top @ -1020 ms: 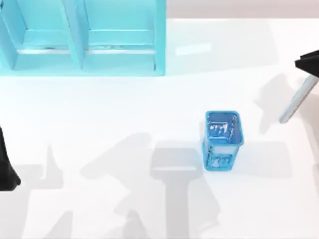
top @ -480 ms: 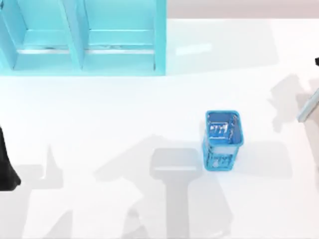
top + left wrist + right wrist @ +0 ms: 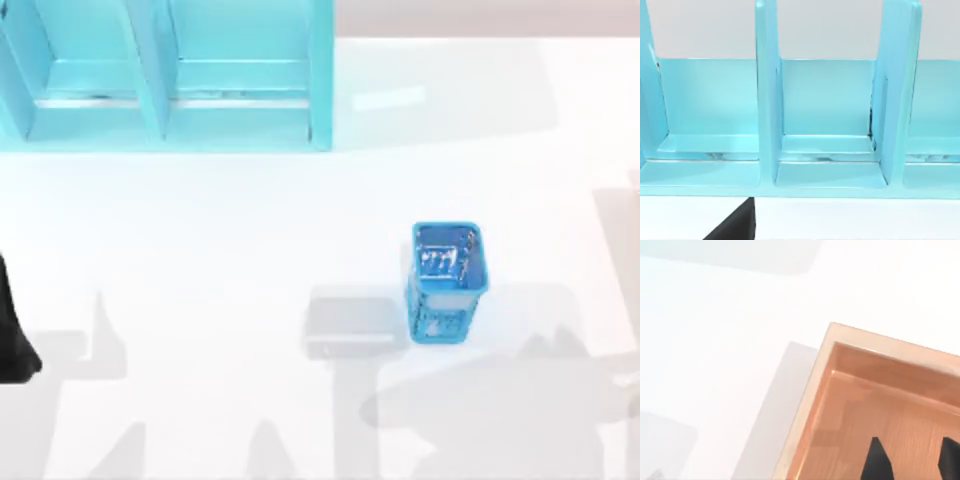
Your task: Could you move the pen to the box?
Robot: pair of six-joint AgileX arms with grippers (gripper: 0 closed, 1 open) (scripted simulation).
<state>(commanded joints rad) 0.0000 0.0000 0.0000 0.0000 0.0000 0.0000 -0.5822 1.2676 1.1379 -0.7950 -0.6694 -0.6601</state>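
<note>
The pen is out of view. The box point(image 3: 826, 371) is a shallow light-wood tray, and one corner of it with part of its floor shows in the right wrist view. My right gripper point(image 3: 912, 460) hangs over the inside of the box. Its two black fingertips point(image 3: 876, 460) stand apart, with bare wooden floor showing between them, so it is open. My left gripper point(image 3: 12, 340) is parked at the table's left edge.
A blue mesh cup point(image 3: 447, 282) stands right of the table's middle. A light-blue shelf unit point(image 3: 165, 75) with upright dividers fills the back left corner and faces the left wrist camera point(image 3: 767, 100). The white tabletop carries grey arm shadows at the front right.
My right gripper has slid right and out of the top view. Its shadow now lies at the front right. The left arm has not moved.
</note>
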